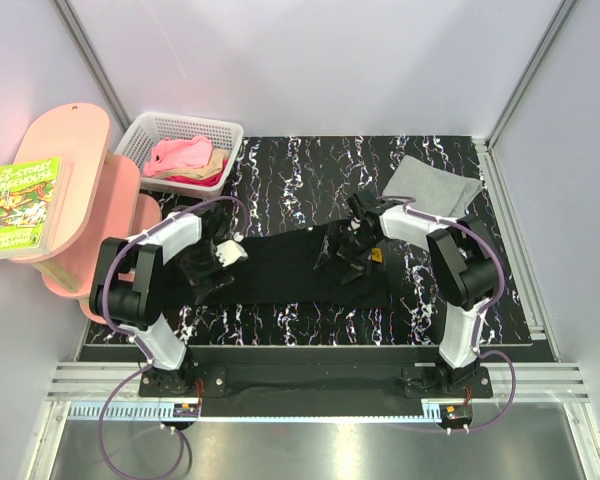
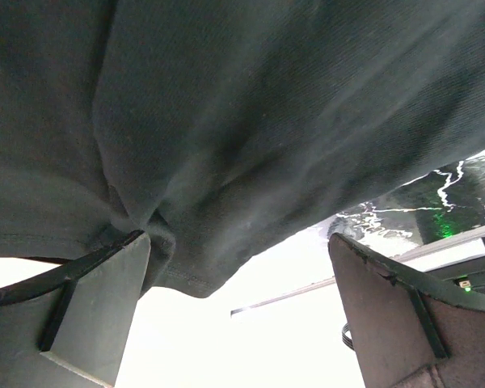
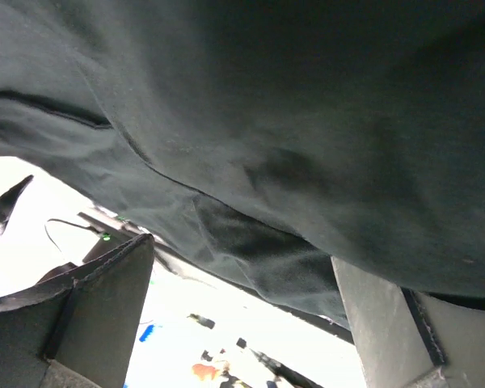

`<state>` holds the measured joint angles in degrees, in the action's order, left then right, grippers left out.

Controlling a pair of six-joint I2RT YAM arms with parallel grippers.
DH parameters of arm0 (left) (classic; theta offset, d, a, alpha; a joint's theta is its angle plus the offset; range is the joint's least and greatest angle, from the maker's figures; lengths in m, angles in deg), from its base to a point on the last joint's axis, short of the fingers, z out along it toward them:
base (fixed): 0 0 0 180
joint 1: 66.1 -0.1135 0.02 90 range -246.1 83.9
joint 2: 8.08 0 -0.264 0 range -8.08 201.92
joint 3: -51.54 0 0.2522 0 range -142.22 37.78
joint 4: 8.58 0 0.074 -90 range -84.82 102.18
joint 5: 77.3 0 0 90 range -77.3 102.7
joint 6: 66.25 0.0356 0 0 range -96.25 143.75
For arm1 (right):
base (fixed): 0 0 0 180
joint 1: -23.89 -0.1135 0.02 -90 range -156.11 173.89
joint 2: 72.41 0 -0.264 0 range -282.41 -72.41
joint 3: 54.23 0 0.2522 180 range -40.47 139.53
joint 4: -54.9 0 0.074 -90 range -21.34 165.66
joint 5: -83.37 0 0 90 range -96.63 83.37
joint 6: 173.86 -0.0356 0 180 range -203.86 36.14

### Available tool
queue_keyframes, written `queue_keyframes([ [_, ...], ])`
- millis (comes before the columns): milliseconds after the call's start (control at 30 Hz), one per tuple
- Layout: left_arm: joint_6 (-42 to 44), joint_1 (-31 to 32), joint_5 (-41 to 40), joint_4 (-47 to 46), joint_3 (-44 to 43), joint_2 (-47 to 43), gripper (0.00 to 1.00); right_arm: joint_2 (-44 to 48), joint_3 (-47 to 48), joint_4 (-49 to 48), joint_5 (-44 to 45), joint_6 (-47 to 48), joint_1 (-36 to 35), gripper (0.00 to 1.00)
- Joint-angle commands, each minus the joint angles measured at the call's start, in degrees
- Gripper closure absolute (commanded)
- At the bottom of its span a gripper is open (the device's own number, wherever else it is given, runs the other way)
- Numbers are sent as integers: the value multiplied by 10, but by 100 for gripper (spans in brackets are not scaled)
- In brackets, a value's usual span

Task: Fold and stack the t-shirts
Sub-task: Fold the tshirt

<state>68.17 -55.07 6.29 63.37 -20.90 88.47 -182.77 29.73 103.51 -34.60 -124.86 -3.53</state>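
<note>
Seen from above, a white basket [image 1: 143,133] of pink, tan and red t-shirts [image 1: 185,160] sits behind and to the left of the black t-shirt [image 1: 280,265], which lies spread out across the middle of the dark marbled bench [image 1: 310,170]. The left hand [image 1: 215,262] is low over the black t-shirt's left end and the right hand [image 1: 345,250] over its right half, both with fingers wide apart (each wrist view is filled with black cloth just beyond them). Behind and to the right of the black t-shirt lies a folded light grey t-shirt [image 1: 430,185].

Spread shirt [image 1: 280,265] lies centre; folded shirt [image 1: 435,185] behind right; basket [image 1: 180,117] behind left.
</note>
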Motion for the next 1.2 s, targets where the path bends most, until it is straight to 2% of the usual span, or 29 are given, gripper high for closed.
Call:
queue_keyframes([
  [0, 14, -7, -15, -9, 4, 7, 1, 5, -69, -16, 42, 13, 33, 0],
  [167, 6, -7, -7, -15, -17, 44, 1, 8, -74, -11, 49, 29, 54, 0],
  [300, 0, -2, -6, -16, -25, 68, 1, -20, -11, 13, 63, 52, 63, 0],
  [433, -14, 31, -10, -12, -14, 65, 1, -70, 74, 59, 72, 81, 90, 0],
  [600, -46, 104, 10, 15, -16, 57, 1, -164, 232, 137, 108, 126, 118, 0],
  [800, -69, 172, 83, 60, -30, 64, 1, -276, 433, 230, 138, 164, 139, 0],
  [967, -76, 207, 118, 67, -14, 66, 1, -361, 593, 303, 171, 186, 138, 0],
  [1167, -82, 245, 176, 75, -6, 61, 1, -459, 809, 430, 265, 212, 138, 0],
])
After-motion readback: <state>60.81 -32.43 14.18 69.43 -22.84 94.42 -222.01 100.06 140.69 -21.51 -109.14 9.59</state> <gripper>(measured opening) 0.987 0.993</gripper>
